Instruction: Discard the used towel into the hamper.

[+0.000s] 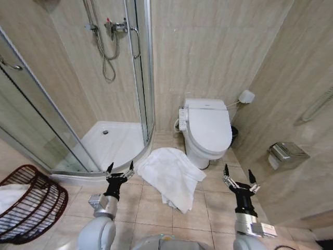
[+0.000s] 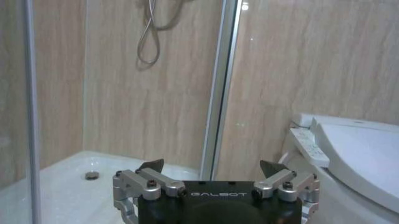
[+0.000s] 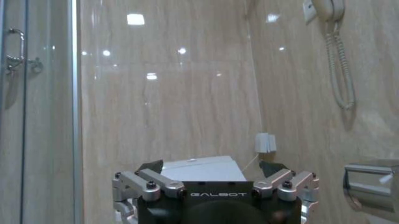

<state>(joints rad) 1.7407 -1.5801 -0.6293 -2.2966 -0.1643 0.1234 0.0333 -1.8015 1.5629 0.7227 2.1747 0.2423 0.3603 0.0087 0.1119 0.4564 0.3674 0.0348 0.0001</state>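
bathroom floor of beige tiles (image 1: pixel 156 208), seen from the head camera, with a white towel (image 1: pixel 169 177) lying crumpled between the shower enclosure (image 1: pixel 78 104) and the toilet (image 1: pixel 208 130), one edge just beside the toilet's base. the hamper (image 1: pixel 31 205), a reddish-brown openwork basket, is standing upright at the robot's far left, well apart from the towel, with some white cloth showing inside it. the left gripper (image 1: pixel 120 168) is raised above the floor near the curved shower threshold, just left of the towel, its two dark fingertips spread apart and holding nothing. the right gripper (image 1: pixel 239 175) is raised on the other side of the towel, in front of the toilet's right flank, jaws likewise spread wide and empty. neither gripper touches the towel. left wrist view: the left gripper (image 2: pixel 215 167) with fingers apart, facing the white shower tray (image 2: pixel 68 182), the glass door frame (image 2: pixel 218 93), a hanging shower hose (image 2: pixel 149 37) and the toilet's lid (image 2: pixel 361 154). right wrist view: the right gripper (image 3: pixel 212 167) with fingers apart, facing the tiled wall (image 3: pixel 168 102), the toilet's cistern top (image 3: pixel 206 169), a metal paper holder (image 3: pixel 374 184) and a wall-mounted handset on a coiled cord (image 3: pixel 337 56)
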